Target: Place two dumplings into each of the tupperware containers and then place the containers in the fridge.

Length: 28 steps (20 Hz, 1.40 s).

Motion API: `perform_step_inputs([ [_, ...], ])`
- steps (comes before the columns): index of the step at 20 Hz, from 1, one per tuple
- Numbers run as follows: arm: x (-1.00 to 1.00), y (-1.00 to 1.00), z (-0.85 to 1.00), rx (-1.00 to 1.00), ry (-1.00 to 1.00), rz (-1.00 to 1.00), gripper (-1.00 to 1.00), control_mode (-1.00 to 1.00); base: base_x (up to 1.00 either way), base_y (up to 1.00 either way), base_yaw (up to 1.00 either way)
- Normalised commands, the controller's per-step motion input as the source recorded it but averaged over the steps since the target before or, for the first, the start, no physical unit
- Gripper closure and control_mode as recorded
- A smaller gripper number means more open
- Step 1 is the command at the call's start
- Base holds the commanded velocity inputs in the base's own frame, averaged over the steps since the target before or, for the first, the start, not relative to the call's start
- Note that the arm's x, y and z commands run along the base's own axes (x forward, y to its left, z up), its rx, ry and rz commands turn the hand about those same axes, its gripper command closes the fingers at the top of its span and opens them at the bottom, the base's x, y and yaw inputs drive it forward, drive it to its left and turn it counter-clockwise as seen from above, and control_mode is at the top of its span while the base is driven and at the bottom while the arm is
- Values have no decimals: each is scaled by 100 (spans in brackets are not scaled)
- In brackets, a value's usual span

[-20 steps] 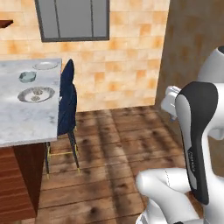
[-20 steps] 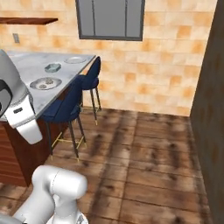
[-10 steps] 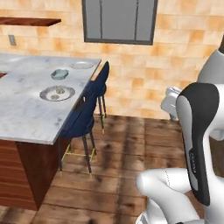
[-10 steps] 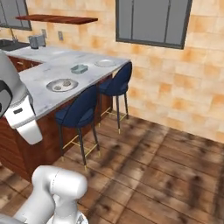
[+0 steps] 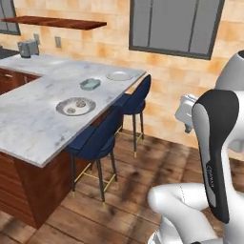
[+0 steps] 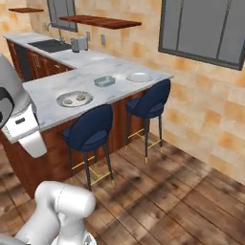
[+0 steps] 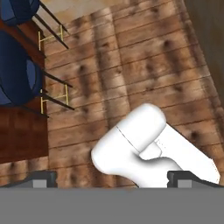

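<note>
A round grey plate (image 5: 75,106) (image 6: 74,99) on the marble counter carries small beige dumplings (image 5: 71,110) (image 6: 68,101). Behind it sits the pale blue-green tupperware container (image 5: 90,84) (image 6: 104,81). The see-through grey one (image 5: 119,75) (image 6: 139,76) lies at the counter's far corner. My gripper (image 7: 113,179) is open and empty, its fingertips (image 7: 41,179) far apart. It hangs over the wooden floor, well away from the counter, and looks down past two stools. The fridge is out of view.
Two dark blue bar stools (image 5: 97,140) (image 6: 88,134) (image 6: 149,103) stand along the counter's near edge (image 5: 52,152). A toaster (image 5: 26,47) (image 6: 78,44) and a sink (image 6: 48,45) sit at the back. Open wooden floor (image 6: 182,191) lies to the right.
The base has turned, so the whole picture has shifted: the counter, plate and containers have slid right and sit nearer the middle of both base views. The gripper stays open.
</note>
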Motion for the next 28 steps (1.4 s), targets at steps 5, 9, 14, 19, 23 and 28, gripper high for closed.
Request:
perform_step_inputs([
  [5,0,0,0,0,0,0,-100,100,51,-79,54],
  [9,0,0,0,0,0,0,-100,100,48,-62,56],
  [14,0,0,0,0,0,0,-100,100,54,-64,55],
  [19,0,0,0,0,0,0,-100,100,45,-75,53],
  [23,0,0,0,0,0,0,-100,100,40,-66,52],
  [28,0,0,0,0,0,0,-100,100,45,-64,47],
])
